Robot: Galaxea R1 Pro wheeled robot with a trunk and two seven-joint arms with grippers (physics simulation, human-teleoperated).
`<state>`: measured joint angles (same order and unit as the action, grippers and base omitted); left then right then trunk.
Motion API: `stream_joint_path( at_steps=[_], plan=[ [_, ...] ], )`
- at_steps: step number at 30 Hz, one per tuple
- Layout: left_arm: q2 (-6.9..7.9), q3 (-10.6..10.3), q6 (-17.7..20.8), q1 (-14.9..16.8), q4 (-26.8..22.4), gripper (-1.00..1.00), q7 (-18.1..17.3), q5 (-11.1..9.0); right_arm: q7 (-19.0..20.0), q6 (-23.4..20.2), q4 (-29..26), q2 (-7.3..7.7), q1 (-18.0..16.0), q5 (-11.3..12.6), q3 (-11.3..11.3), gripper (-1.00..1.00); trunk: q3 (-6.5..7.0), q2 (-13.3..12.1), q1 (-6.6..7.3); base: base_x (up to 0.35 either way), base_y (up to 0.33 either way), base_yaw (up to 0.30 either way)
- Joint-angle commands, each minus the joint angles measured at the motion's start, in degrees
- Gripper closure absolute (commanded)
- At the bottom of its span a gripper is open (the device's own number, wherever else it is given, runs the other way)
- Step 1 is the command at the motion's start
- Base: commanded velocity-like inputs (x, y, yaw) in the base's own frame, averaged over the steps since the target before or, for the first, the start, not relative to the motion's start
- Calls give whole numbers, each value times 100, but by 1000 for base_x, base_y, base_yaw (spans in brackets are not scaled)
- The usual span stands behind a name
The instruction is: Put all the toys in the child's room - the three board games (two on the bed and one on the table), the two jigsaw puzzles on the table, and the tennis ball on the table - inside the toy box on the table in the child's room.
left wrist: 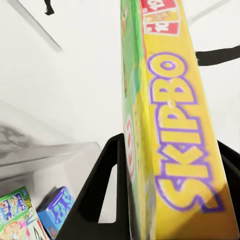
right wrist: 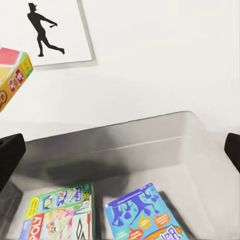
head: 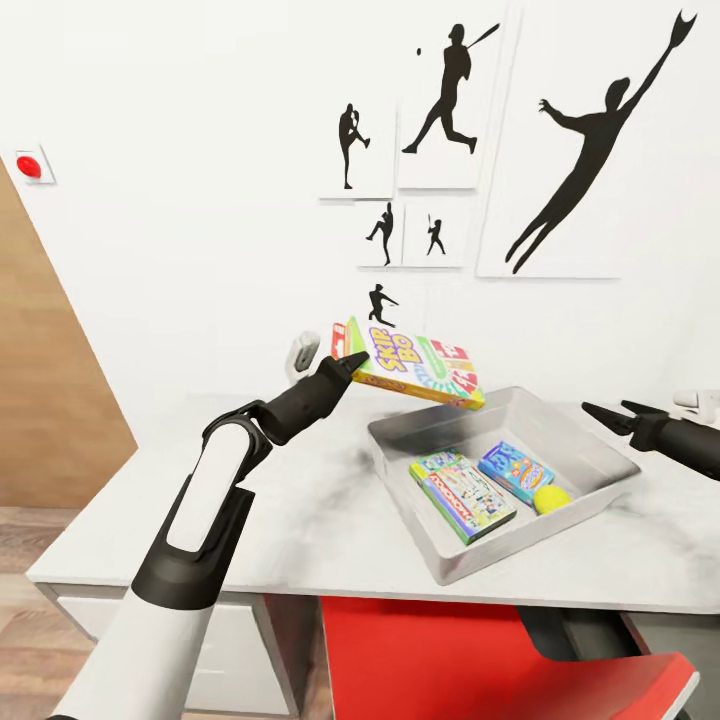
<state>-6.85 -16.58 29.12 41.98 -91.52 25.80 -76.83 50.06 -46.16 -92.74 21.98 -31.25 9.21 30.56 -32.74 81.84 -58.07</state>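
Observation:
My left gripper [head: 350, 365] is shut on the end of the yellow-orange Skip-Bo board game [head: 418, 373], held tilted in the air over the back left corner of the toy box [head: 470, 425]. That box stands on the pale table [head: 300, 520]. Inside it lie the green-edged board game [head: 462, 495], the smaller blue one [head: 515, 470] and the tennis ball [head: 551, 499]. My right gripper [head: 605, 413] hangs open just right of the box, nothing between its fingers. The left wrist view has the Skip-Bo box [left wrist: 175, 150] clamped between black fingers [left wrist: 100, 195]. The jigsaw puzzles and bed are out of view.
A red chair [head: 500, 650] sits tucked under the table's front edge. The white wall behind carries black silhouette pictures [head: 590, 140]. A wooden door [head: 50, 400] stands at the left. A small white object [head: 305, 352] sits at the table's back.

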Motion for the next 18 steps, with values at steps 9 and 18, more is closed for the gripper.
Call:
stream_joint_path(
  at_steps=[9, 18],
  plan=[
    [-92, -322, -1237, -106, 702, 100, -3, -123, 38, 153, 2, -8, 22, 13, 16, -100, -6, 4, 0, 0, -63, 1],
    [-278, -633, -1784, 147, 2741, 100, -1251, -765, 35, 130, 2, -19, 23, 11, 20, -100, -6, 4, 0, 0, -2, -109]
  ],
)
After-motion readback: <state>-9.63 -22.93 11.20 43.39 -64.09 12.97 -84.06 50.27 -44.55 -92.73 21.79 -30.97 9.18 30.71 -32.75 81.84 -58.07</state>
